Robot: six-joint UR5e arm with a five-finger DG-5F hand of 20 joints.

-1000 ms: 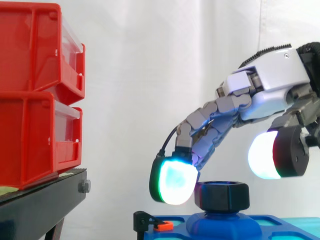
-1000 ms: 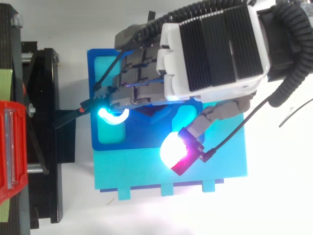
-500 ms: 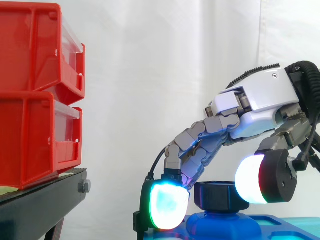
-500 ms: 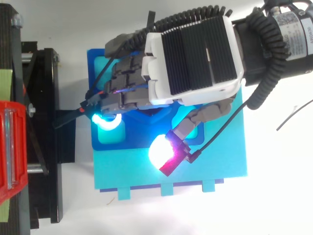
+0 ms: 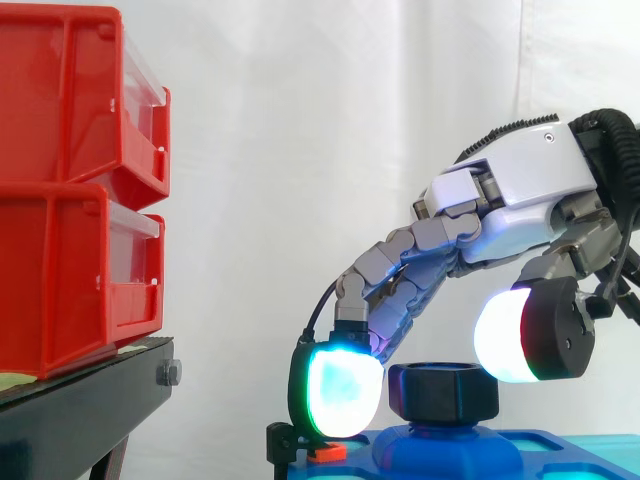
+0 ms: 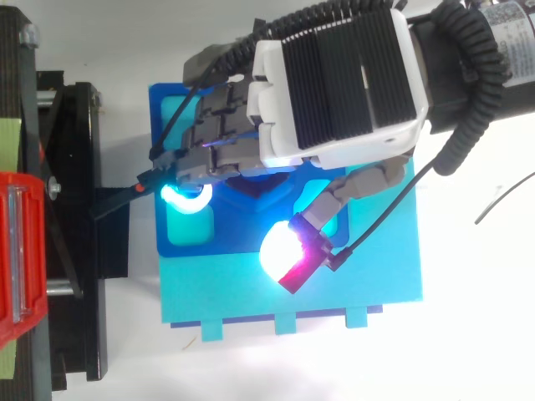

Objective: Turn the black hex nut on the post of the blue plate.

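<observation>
Red bins [image 5: 75,190] on black stand [image 5: 90,392] well left of black hex nut [image 5: 443,391], open space between.

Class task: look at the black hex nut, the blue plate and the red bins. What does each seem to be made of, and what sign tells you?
Black hex nut: likely plastic, matt; chunky, with softened edges and no metallic gleam.
Blue plate: probably plastic, smooth and slightly glossy, evenly coloured with moulded recesses.
Red bins: moulded plastic, semi-gloss, with clear fronts.

red bins [image 5: 62,150] — black stand [image 5: 90,398]
</observation>
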